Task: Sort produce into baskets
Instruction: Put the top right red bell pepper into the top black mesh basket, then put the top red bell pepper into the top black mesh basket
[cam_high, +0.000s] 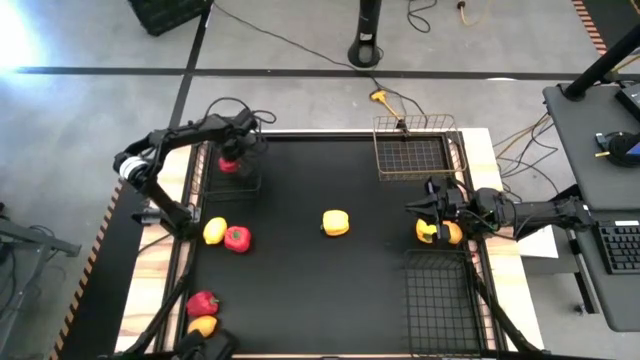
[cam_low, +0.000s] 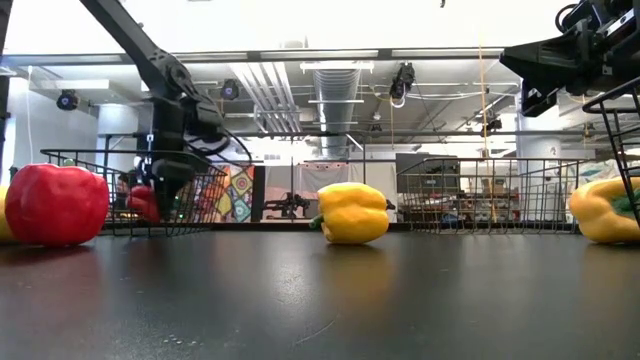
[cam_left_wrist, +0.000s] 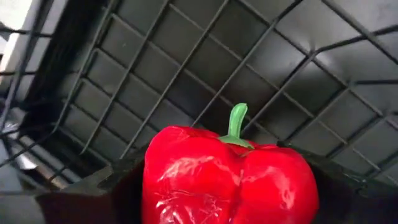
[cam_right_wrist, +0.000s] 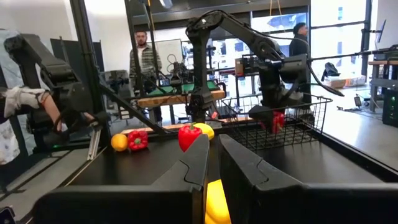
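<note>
Black-wire basket (cam_high: 232, 176) at the bench's far left: the left claw (cam_high: 229, 160) reaches down into it, grasping a red pepper (cam_left_wrist: 227, 177). Right claw (cam_high: 428, 210) hovers clenched, empty, above a yellow pepper (cam_high: 427, 231).

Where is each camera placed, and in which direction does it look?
High: above, facing down; table, both arms.
Low: at tabletop height, facing across; yellow pepper, arms above.
Left wrist: over a black basket; left hand holds a red pepper.
Right wrist: faces across the table; right hand shut.
High and low share the yellow pepper.
</note>
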